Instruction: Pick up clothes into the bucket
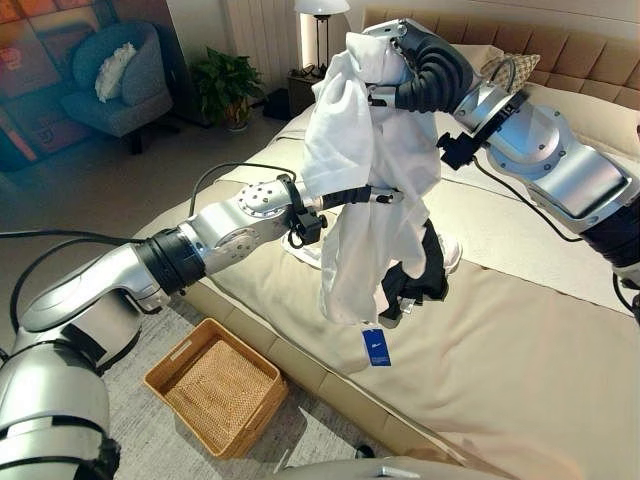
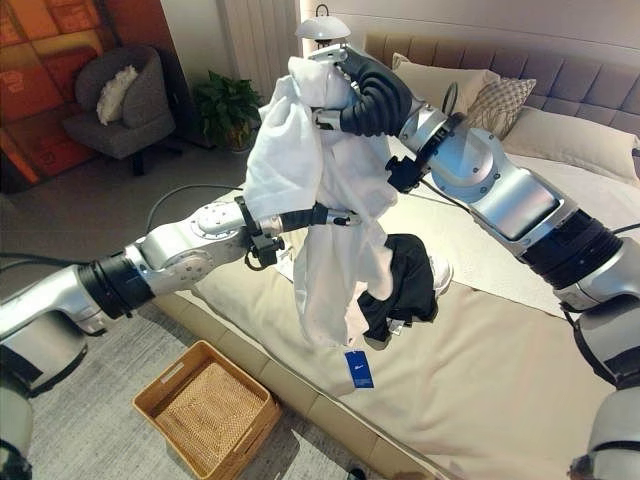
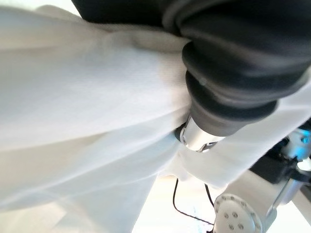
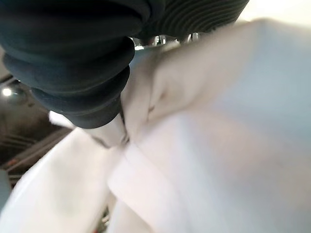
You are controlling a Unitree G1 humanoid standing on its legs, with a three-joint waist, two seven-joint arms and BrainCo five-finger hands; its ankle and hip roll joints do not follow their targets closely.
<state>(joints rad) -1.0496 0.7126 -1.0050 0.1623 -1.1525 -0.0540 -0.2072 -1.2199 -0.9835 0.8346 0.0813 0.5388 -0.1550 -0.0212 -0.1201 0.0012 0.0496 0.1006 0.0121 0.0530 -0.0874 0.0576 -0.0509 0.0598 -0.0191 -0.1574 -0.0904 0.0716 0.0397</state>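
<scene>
A white garment [image 1: 350,140] with a blue tag [image 1: 377,347] hangs high above the bed's near edge. My right hand [image 1: 425,65] grips its bunched top, and cloth wraps round the fingers in the right wrist view [image 4: 73,63]. From the left, my left hand [image 1: 345,196] reaches into the garment's middle, where one finger shows in front of the cloth. A black garment [image 1: 425,270] lies on the bed behind the white one. The wicker basket [image 1: 165,368] stands on the floor beside the bed, below and to the left of the hanging cloth.
The beige bed [image 1: 500,350] spreads across the right, with pillows [image 2: 500,100] at its headboard. A grey armchair [image 1: 120,85], a potted plant [image 1: 225,85] and a lamp [image 1: 322,10] stand at the back. A grey rug [image 1: 140,430] lies under the basket.
</scene>
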